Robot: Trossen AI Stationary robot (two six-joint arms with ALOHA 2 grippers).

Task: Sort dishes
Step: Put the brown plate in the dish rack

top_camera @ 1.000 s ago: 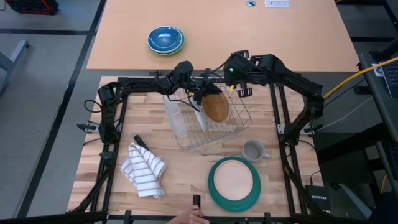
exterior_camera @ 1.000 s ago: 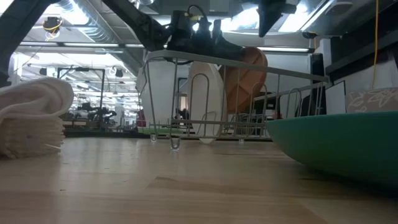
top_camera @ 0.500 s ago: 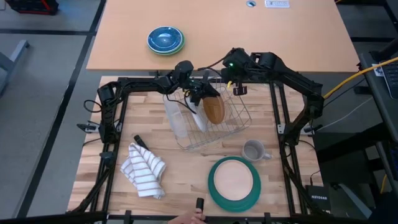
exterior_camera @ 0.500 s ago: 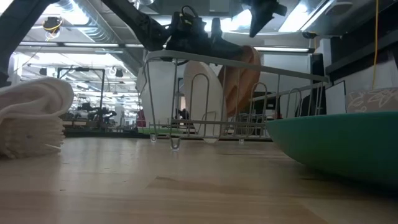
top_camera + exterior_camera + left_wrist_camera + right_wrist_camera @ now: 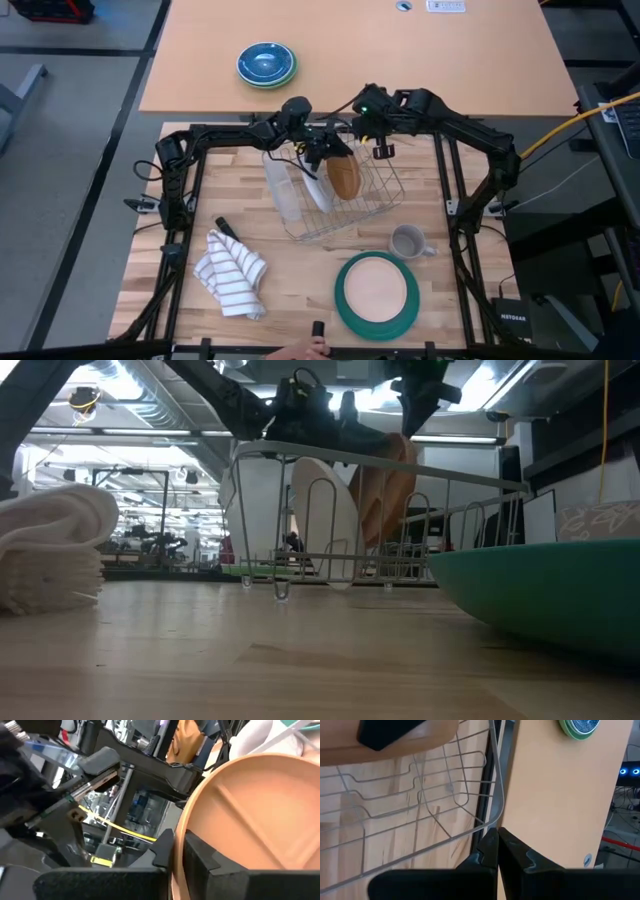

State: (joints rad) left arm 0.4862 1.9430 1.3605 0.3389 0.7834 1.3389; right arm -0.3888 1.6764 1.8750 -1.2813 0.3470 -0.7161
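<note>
The wooden table, of pale butcher-block planks, is seen from above with a wire dish rack set toward its far edge. The dark green plate, the largest dish, lies flat near the near edge toward the right corner, glossy and round, with a pale round dish resting inside it; whether this is the white plate cannot be told. A striped cloth, soft and crumpled, lies near the near left corner. In the rack a white plate stands on edge in the wire slots, and just beside it the tan plate, matt and wood-coloured with a shallow raised rim, is held tilted on edge. A small grey mug stands between the rack and the green plate.

The left gripper is closed on the rim of the tan plate, as the left wrist view shows, with one finger on either face of the rim. The right gripper hangs clenched and empty above the rack's far right corner.

The step in hand is judged to be the seating of the tan plate in a rack slot. The next move would call for the plate to be settled upright between the wires before the fingers are parted, lest it topple against the white plate.
</note>
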